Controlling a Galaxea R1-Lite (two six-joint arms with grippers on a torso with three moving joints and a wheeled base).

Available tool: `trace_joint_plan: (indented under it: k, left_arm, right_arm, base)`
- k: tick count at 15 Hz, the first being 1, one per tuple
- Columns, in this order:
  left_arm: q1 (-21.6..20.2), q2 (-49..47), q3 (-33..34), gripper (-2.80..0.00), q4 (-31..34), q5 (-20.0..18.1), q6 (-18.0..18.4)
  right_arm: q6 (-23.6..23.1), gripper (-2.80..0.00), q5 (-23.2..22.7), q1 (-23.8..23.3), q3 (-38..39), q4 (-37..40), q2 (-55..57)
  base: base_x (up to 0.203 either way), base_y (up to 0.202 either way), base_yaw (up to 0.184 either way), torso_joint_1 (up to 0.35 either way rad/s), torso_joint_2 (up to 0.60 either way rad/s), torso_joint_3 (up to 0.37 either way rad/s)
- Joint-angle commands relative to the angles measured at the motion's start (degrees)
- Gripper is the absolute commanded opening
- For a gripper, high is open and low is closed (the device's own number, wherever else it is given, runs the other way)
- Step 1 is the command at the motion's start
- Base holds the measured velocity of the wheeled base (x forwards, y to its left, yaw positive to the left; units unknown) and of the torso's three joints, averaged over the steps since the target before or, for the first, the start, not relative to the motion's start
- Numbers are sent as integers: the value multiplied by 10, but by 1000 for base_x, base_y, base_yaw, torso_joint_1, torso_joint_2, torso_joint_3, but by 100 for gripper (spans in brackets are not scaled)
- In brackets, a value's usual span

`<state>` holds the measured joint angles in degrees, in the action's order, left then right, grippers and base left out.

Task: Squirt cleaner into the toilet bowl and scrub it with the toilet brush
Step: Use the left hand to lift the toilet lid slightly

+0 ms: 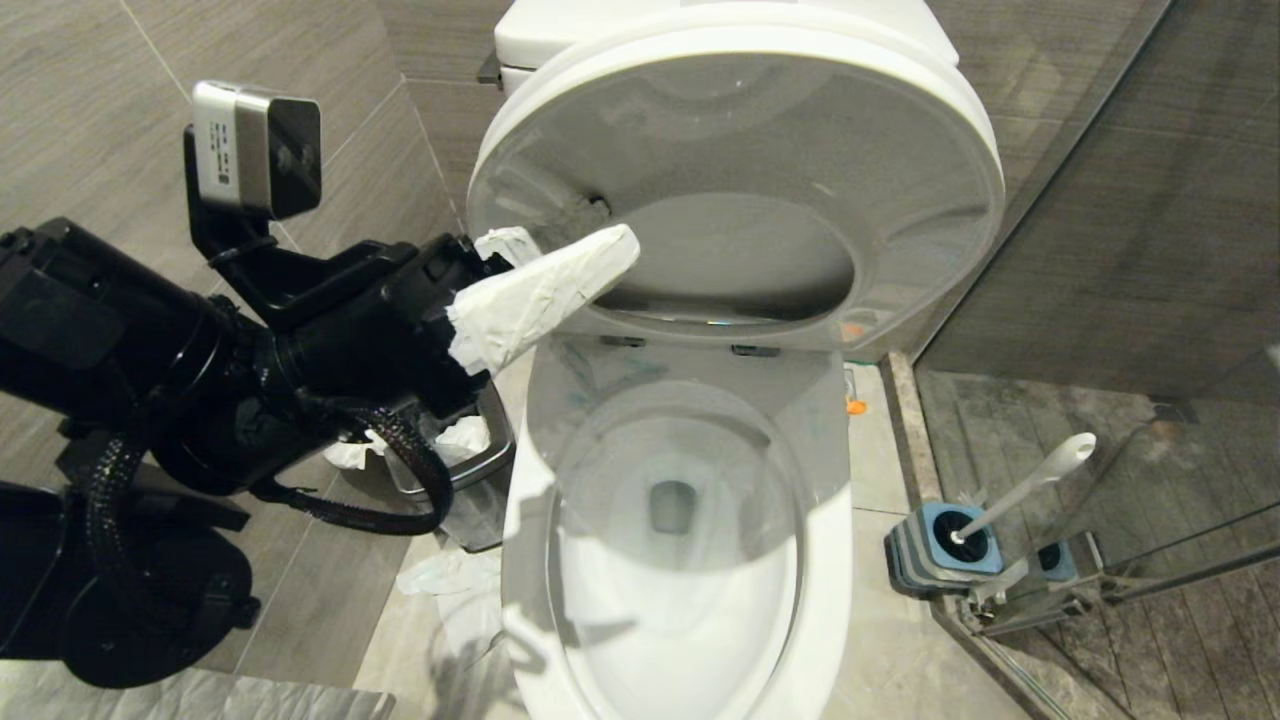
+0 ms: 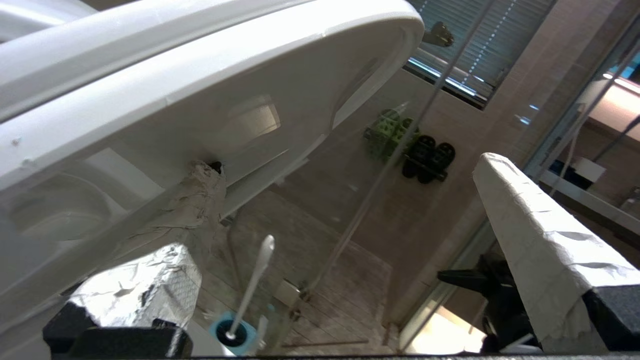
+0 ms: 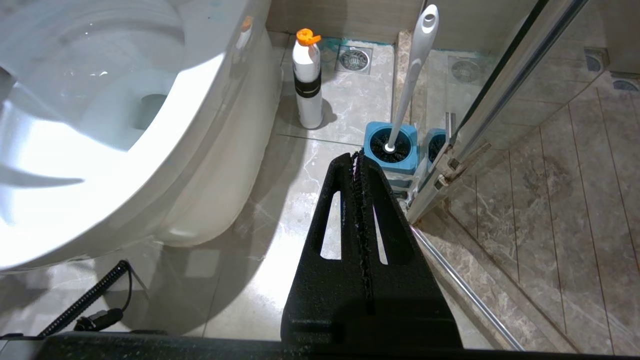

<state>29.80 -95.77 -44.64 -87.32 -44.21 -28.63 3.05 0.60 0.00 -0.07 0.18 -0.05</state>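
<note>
I see the toilet bowl (image 1: 690,560) open before me, its lid (image 1: 740,170) raised. My left gripper (image 1: 560,275) hangs beside the lid's left edge, its paper-wrapped fingers (image 2: 530,235) spread wide and holding nothing. The toilet brush (image 3: 412,75) stands in its blue holder (image 3: 372,137) on the floor right of the bowl. My right gripper (image 3: 357,162) is pressed shut, empty, near it.

No text, brand, number or sign can be read here. The silver camera housing (image 1: 256,148) on the left arm, at about ten o'clock in the head view, bears a small printed label, too fine to make out. The white bottle (image 3: 307,80) beside the toilet has a dark band with no legible lettering.
</note>
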Motion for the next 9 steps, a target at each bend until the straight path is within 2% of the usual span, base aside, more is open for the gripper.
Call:
trace_joint_plan:
  k: [1,3,7,9]
  left_arm:
    - [-10,-21,-31,0,-3,0,13]
    - [-20,-35,-65,0,-3,0,28]
    - [-39,-80,-128,0,-3,3,36]
    - [-41,-108,-160,0,-3,23,37]
  right_arm:
    - [0,-280,0,0,1,0,0]
    - [0,-280,0,0,1,0,0]
    - [0,-280,0,0,0,0,0]
    - [0,-280,0,0,1,0,0]
  base:
    - [0,0,0,0,0,0]
    - [0,0,0,0,0,0]
    - [0,0,0,0,0,0]
    - [0,0,0,0,0,0]
